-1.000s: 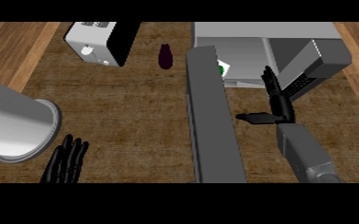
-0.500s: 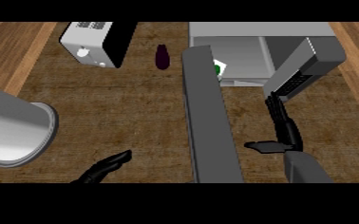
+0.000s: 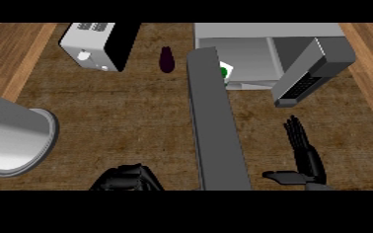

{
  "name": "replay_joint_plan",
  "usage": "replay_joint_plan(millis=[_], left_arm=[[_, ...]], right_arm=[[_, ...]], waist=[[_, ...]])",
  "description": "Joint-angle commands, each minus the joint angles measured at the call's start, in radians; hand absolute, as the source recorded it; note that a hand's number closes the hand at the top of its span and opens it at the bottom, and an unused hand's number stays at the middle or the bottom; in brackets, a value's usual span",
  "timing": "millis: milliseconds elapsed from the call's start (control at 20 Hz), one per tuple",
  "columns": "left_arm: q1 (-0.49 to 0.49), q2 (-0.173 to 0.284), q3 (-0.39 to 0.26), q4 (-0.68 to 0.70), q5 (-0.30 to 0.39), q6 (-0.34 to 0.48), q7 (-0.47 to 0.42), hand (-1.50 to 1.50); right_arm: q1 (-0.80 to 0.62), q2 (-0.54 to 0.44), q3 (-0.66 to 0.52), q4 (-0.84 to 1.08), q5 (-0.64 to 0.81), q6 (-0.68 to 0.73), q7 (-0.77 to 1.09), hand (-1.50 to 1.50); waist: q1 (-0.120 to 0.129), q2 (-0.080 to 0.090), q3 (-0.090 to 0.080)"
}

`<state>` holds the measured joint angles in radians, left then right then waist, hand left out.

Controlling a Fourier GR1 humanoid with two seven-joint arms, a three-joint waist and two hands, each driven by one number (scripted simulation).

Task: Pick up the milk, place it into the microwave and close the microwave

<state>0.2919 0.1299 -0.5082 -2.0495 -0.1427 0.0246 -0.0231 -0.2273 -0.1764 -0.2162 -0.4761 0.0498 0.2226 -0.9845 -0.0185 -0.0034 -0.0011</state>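
Note:
The milk carton [image 3: 226, 71], white with a green patch, stands inside the grey microwave [image 3: 255, 54], mostly hidden behind the door. The microwave door [image 3: 215, 128] is swung open and runs as a long grey slab toward the lower edge. My right hand [image 3: 304, 153] is open to the right of the door, fingers straight and pointing at the microwave, thumb out to the left, touching nothing. My left hand [image 3: 128, 178] shows at the lower edge, left of the door, fingers curled and holding nothing.
A white and black toaster [image 3: 94, 44] sits at the back left with a dark purple eggplant [image 3: 167, 59] beside it. A large grey pot [image 3: 22, 138] stands at the left edge. The microwave's keypad panel [image 3: 302, 84] juts out at the right.
My right hand has drawn back from the microwave toward the lower edge and stays open. My left hand has moved right along the lower edge and curled its fingers.

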Motion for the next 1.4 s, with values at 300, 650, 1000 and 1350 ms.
replay_joint_plan(millis=[300, 650, 1000, 1350], left_arm=[[-0.222, -0.052, -0.094, 0.232, -0.043, -0.102, 0.073, 1.50], [-0.368, -0.128, -0.147, 0.422, -0.058, -0.100, 0.087, 1.50], [-0.636, -0.130, -0.303, 0.679, 0.025, 0.112, 0.095, 1.50], [-0.754, -0.130, -0.432, 0.798, 0.196, 0.230, 0.125, 1.50]], right_arm=[[0.194, -0.087, 0.019, -0.186, -0.078, 0.180, -0.053, -1.50], [0.328, -0.099, 0.056, -0.373, -0.146, 0.224, -0.017, -1.50], [0.395, -0.125, 0.118, -0.560, -0.196, 0.259, 0.015, -1.50], [0.405, -0.157, 0.167, -0.751, -0.296, 0.308, 0.090, -1.50]], waist=[[0.001, 0.003, 0.001], [0.000, 0.002, 0.001], [-0.046, 0.007, -0.001], [-0.091, 0.010, -0.002]])
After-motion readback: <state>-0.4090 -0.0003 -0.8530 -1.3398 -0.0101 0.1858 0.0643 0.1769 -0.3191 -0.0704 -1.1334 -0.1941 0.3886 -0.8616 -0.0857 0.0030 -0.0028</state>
